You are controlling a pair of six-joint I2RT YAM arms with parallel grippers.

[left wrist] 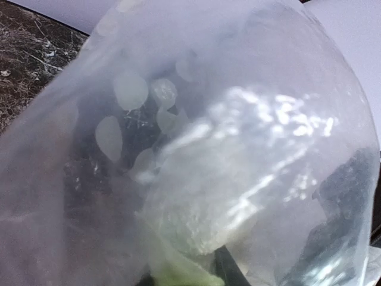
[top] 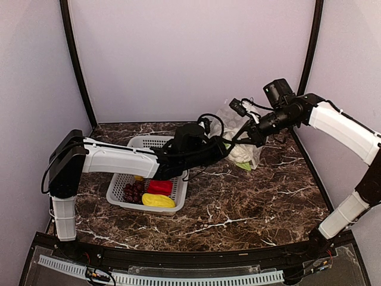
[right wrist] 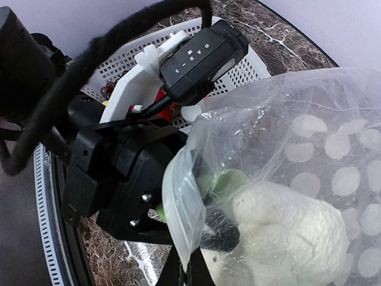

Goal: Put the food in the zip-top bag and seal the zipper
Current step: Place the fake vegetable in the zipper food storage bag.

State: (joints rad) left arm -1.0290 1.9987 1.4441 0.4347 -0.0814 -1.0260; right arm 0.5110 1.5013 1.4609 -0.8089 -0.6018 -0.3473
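The clear dotted zip-top bag stands at the back of the table. My right gripper is shut on its mouth edge and holds it up and open; it also shows in the top view. My left gripper reaches into the mouth, shut on the white cauliflower by its green leaf end. In the left wrist view the cauliflower shows partly through the bag. The zipper strip runs along the mouth edge. Purple grapes, a red pepper and a yellow piece lie in the basket.
The white perforated basket sits left of centre under the left arm; its rim shows in the right wrist view. The table is dark marble. Walls close off the back and sides.
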